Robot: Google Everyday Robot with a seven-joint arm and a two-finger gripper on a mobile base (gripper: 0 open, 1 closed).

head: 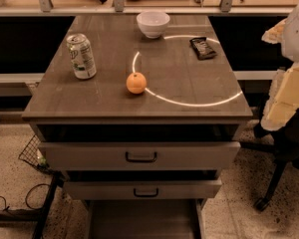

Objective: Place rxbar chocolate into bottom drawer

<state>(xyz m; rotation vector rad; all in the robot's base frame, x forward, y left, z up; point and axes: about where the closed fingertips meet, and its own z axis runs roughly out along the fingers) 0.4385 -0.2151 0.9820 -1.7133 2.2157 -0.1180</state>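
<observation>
Inventory of what stands in front of me:

1. Grey-brown cabinet with a flat wooden top [104, 91], seen from the front and slightly above. A thin bright ring of reflected light [199, 102] curves across the right half of the top.
2. Rxbar chocolate [203, 48], a small flat bar in a black wrapper. It lies on the cabinet top near the far right corner, on the upper arc of the ring. It is well apart from the drawers.
3. White round bowl [153, 23], upright at the far edge of the top, left of the bar.
4. Green-and-white drinks can [81, 56], upright on the left side of the top.
5. Round orange fruit [136, 82], near the middle of the top and touching the ring's left arc.
6. Two upper drawers with dark handles, the higher [140, 156] and the lower [145, 191], each standing slightly out from the cabinet.
7. Bottom drawer [142, 220], pulled out toward me. It shows as a wide shallow tray with pale side walls.
8. Black chair base on castors [269, 188], on the speckled floor to the right, with my pale cream gripper [289, 96] above it.
9. Wire basket [32, 153] and dark cables [10, 201], low on the left.
10. Gripper: at the right edge of the view, wide open and holding nothing.
</observation>
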